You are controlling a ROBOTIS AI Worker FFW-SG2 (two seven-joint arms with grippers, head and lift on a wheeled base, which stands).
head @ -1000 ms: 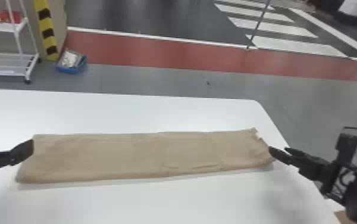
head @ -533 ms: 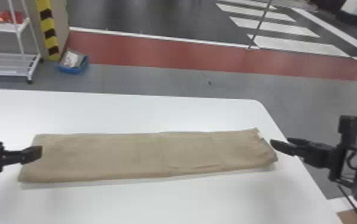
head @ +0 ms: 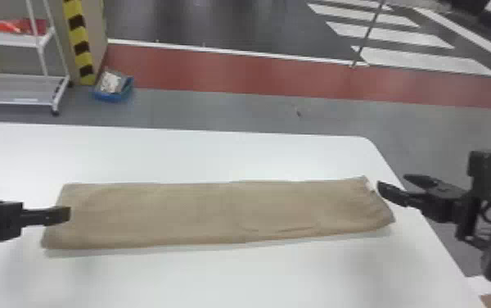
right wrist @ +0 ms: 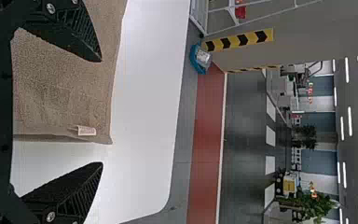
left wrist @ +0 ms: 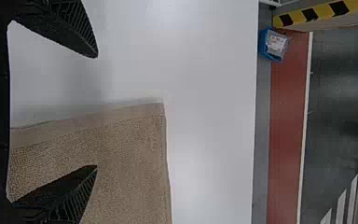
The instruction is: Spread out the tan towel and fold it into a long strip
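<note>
1. A grey floor [head: 224, 110] with a red band [head: 232, 73] runs behind the white worktop [head: 257, 274], and here in front is our tan towel [head: 224, 215].
2. The towel lies flat across the worktop, side to side, already a long strip! The right end runs slantwise, with light creases near it and a small white tag [right wrist: 86, 130] at its far corner.
3. So the folding looks all but done, I'd say. Next call: a light straightening of that right end, or simply lifting both arms away without dragging a layer.
4. Left gripper [left wrist: 96, 112]: fingers spread wide, nothing between them in a grip, poised at the towel's left end. One fingertip catching the cloth could spoil the line.
5. Right gripper [right wrist: 102, 112]: fingers apart too, empty, by the towel's right end and close to the worktop's side edge, so careful there.
6. Farther out, on the floor: a blue bin [head: 113, 96], a striped post [head: 79, 41] and a white cart [head: 23, 88], all well away from the work and no obstacle.
</note>
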